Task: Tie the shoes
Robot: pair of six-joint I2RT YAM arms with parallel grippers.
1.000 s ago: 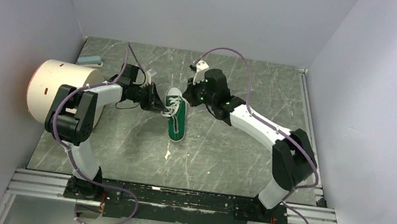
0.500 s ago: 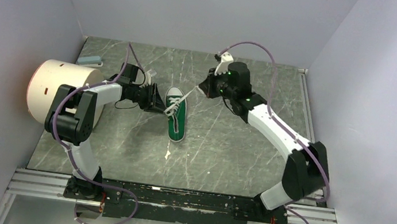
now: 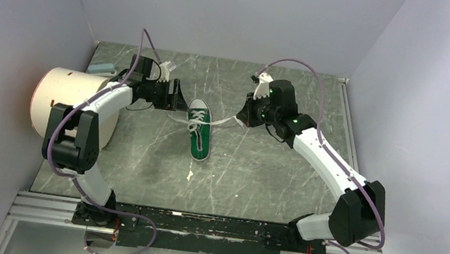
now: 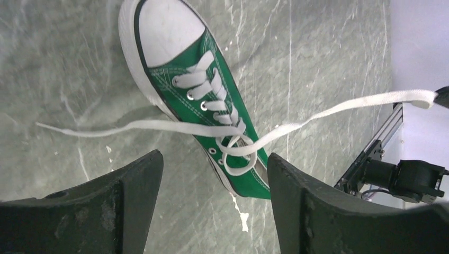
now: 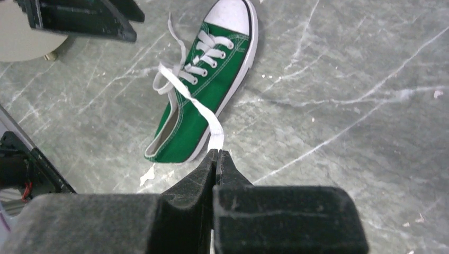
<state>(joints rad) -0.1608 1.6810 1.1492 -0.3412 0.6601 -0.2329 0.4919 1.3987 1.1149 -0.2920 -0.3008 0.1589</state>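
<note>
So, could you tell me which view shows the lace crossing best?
Left wrist: the crossing sits close and unobstructed over the shoe. Right wrist shows it smaller, at an angle; in the top view it is tiny.

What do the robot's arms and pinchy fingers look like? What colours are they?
Both arms, the left arm and the right arm, have smooth white tube sections joined by chunky black joints. A thin purple cable loops along each one. The left gripper and the right gripper have flat, wedge-shaped black fingers. Tiny green lights glow near the right wrist.
</note>
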